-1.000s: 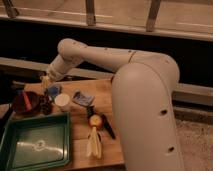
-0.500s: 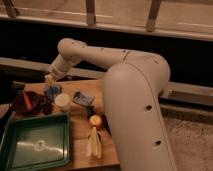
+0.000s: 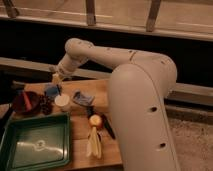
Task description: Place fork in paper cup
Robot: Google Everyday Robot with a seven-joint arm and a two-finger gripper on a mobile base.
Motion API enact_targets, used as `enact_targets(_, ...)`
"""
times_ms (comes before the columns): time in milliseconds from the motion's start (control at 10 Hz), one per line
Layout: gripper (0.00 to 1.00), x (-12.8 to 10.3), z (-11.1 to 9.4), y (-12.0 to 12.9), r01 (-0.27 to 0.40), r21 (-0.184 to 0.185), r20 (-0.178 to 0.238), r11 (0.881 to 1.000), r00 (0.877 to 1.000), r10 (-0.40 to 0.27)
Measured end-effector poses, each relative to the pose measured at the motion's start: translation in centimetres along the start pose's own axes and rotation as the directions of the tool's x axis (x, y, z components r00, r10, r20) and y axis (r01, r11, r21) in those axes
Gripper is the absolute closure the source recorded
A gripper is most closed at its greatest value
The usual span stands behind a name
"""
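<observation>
The end effector (image 3: 56, 78) hangs over the back left part of the wooden counter (image 3: 112, 150), just above the blue cup-like item (image 3: 51, 90). Its fingers are clenched; whether the fork sits between them cannot be told, and no fork can be made out elsewhere. The paper cup (image 3: 63, 102) stands upright just in front of the end effector, between the reddish-brown bowl (image 3: 26, 102) and a crumpled blue packet (image 3: 82, 97). A green tray (image 3: 35, 145) occupies the front left; an apple (image 3: 95, 120) and a banana (image 3: 94, 143) lie to its right.
</observation>
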State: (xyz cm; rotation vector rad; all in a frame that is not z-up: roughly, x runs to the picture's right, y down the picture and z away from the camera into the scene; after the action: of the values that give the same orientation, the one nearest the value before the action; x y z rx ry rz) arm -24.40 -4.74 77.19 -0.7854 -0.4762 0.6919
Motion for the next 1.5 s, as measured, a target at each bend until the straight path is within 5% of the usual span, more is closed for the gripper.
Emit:
enact_targets(500, 1.0, 2.5, 1.3, -0.1, -0.036, -0.014, -0.023, 0.999, 0.999, 0.036)
enact_targets(1100, 0.98, 4.3, 4.2, 0.9, -0.077, -0.074, -0.042, 0.994, 0.996, 0.074)
enact_targets(1500, 0.6, 4.9, 5.6, 1.3, -0.09, -0.098, -0.056, 0.991, 0.995, 0.085)
